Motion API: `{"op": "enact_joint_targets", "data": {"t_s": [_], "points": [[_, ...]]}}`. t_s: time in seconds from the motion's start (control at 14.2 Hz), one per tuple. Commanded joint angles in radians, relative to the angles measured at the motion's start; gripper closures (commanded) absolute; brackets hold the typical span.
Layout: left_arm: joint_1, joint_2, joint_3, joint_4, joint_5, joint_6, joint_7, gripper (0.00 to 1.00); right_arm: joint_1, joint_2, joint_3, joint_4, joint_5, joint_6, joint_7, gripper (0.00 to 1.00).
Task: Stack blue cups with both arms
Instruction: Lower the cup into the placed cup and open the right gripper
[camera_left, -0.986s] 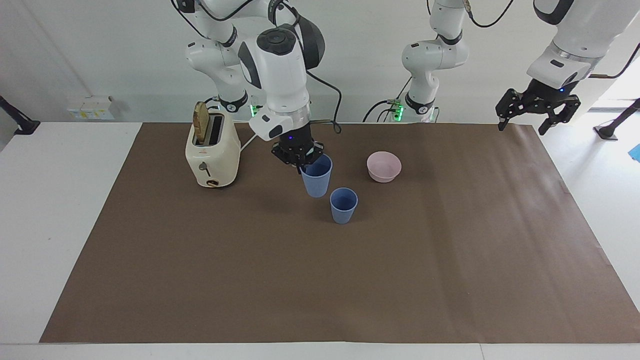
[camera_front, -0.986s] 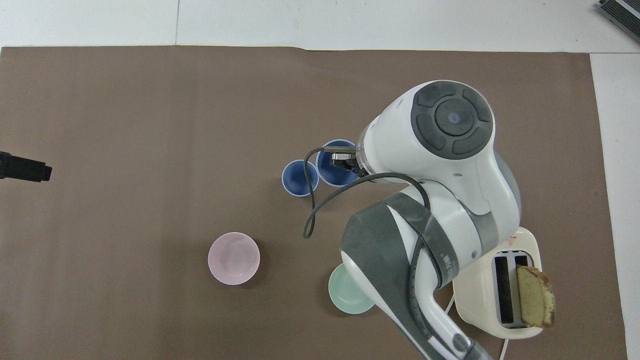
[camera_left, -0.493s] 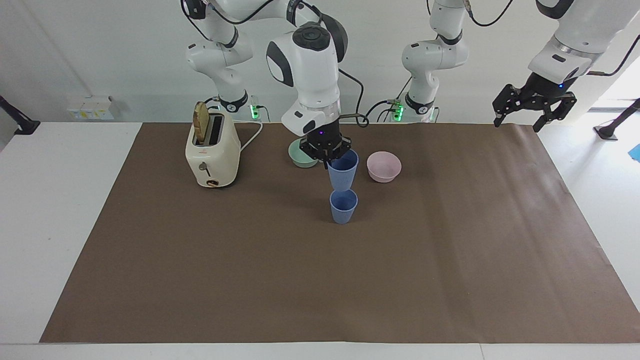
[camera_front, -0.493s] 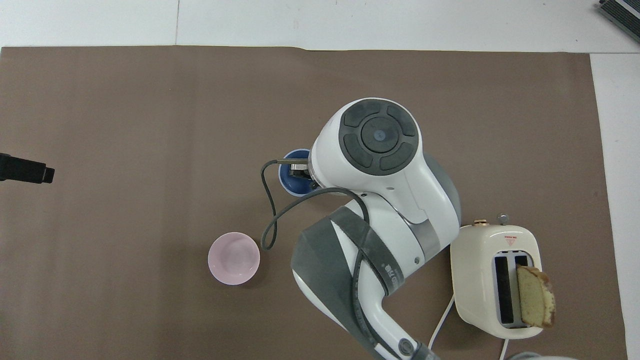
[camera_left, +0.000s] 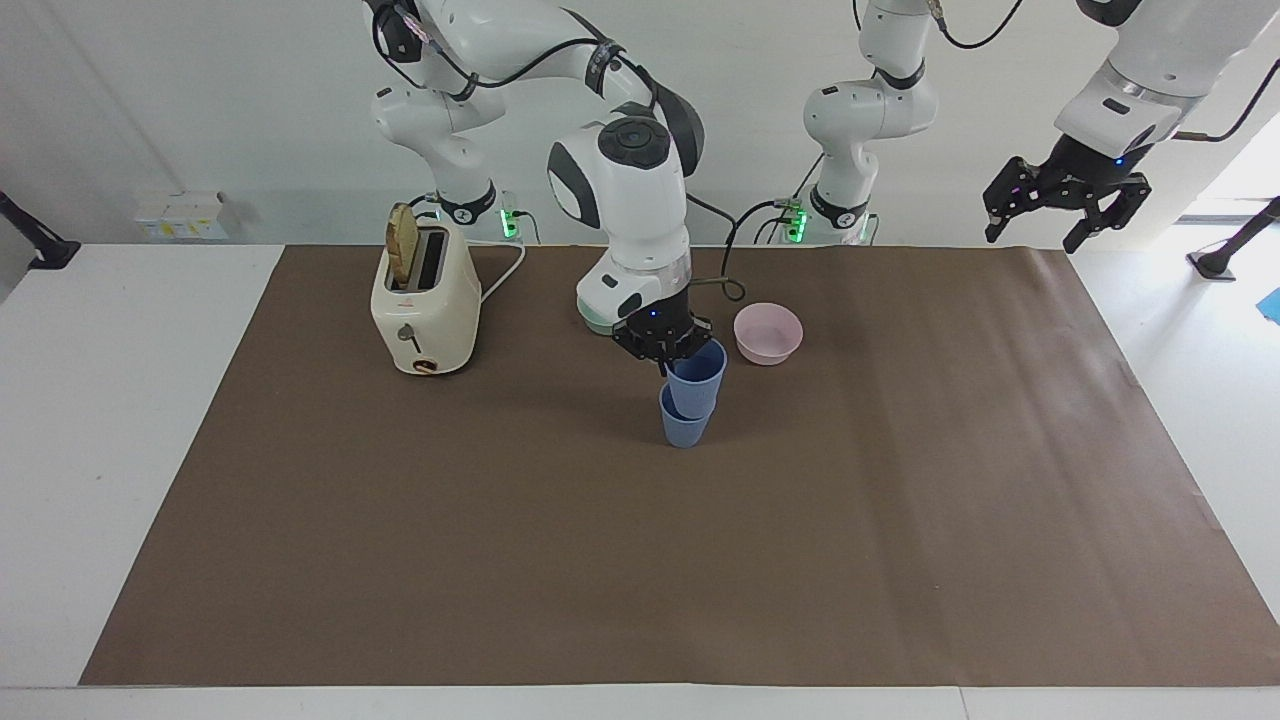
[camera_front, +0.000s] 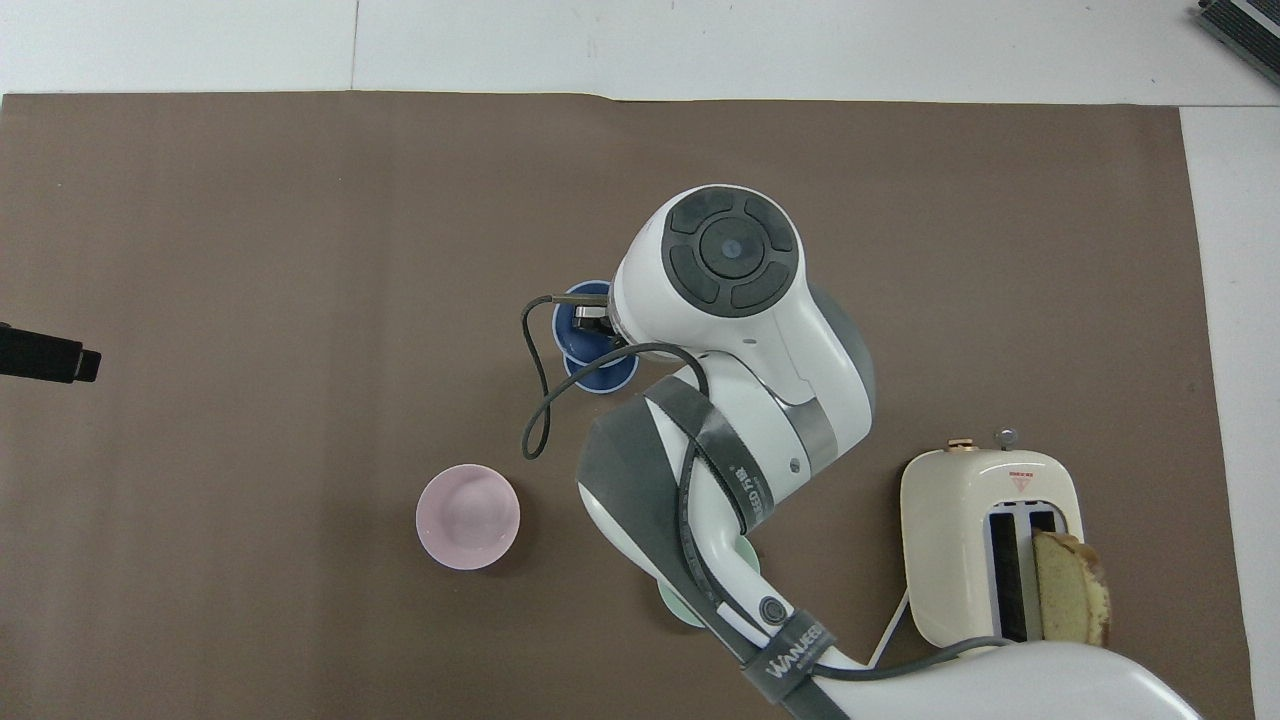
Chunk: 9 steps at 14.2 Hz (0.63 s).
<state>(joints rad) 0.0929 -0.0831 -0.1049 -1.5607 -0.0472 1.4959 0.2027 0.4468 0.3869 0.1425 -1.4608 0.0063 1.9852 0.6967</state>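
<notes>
Two blue cups in play: upper cup (camera_left: 697, 377) gripped at its rim by the right pincer (camera_left: 664, 345), which is clamped shut on the rim wall; its base sits partly inside the lower cup (camera_left: 684, 428), which stands on the brown mat (camera_left: 640, 560) near the bench middle, farther from the robots than the pink bowl (camera_left: 767, 332). Upper cup looks slightly tilted and not fully seated. Judgement: insertion under way; to finish well, square the held cup's axis over the lower one, lower slowly until the tapers seat, then release and lift straight up so the stack is not dragged over. Light empty cups will likely tip if nudged sideways. Left pincer (camera_left: 1060, 195) waits, fingers apart, raised over the left arm's end of the bench. Toaster (camera_left: 425, 300) with a slice in one slot stands toward the right arm's end. Writing: "WANEEED"-like lettering on a strap (camera_front: 790, 655) at the right arm; partly legible only. Toaster's red mark unreadable.
</notes>
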Motion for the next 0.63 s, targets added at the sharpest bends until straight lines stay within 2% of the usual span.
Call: {"op": "enact_joint_targets", "data": {"t_s": [0.0,0.56], "points": [[-0.009,-0.012,0.007,-0.005,-0.006,0.0,-0.011,0.0,-0.013,0.007,0.008,0.016,-0.022,-0.002,0.02,1.0],[-0.009,-0.015,0.008,-0.012,-0.005,-0.014,-0.008,0.0,-0.005,0.0,0.008,-0.016,-0.012,-0.052,0.021,1.0]]}}
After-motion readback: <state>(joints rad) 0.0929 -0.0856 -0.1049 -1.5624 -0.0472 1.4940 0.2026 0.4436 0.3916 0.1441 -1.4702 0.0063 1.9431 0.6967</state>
